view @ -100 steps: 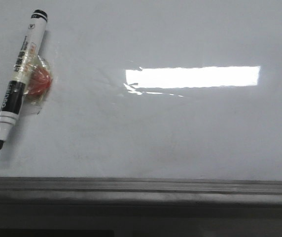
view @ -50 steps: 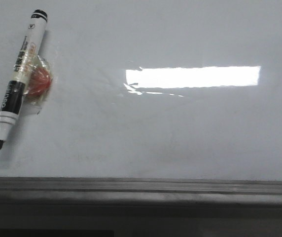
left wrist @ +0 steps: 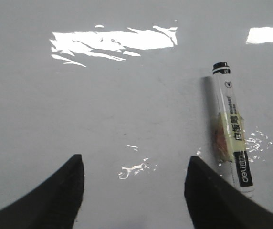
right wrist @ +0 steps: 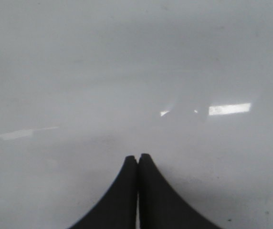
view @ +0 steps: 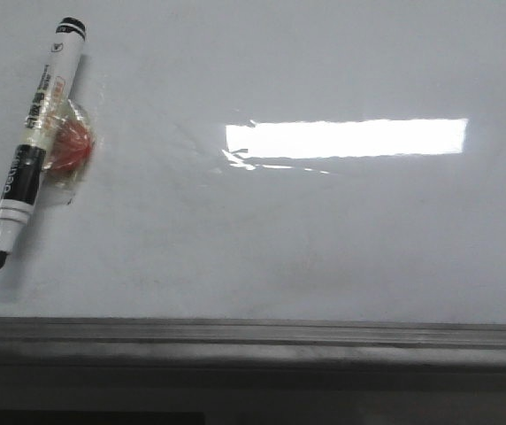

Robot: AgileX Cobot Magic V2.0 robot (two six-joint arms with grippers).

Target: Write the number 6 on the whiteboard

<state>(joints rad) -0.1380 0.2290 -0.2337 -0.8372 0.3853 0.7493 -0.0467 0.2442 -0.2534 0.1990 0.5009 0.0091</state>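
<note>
The whiteboard [view: 306, 230] fills the front view, glossy white-grey with a bright rectangular glare; no number 6 shows on it. An uncapped black-and-white marker [view: 36, 133] lies at its far left, tip toward the near edge, taped to a red lump [view: 72, 150]. Neither gripper shows in the front view. In the left wrist view my left gripper [left wrist: 134, 164] is open and empty above the board, the marker [left wrist: 232, 138] just beside one finger. In the right wrist view my right gripper [right wrist: 137, 157] is shut on nothing over bare board [right wrist: 79, 71].
The board's grey metal frame edge [view: 253, 341] runs along the near side in the front view. Small glints of clear film [left wrist: 136, 167] lie on the board between the left fingers.
</note>
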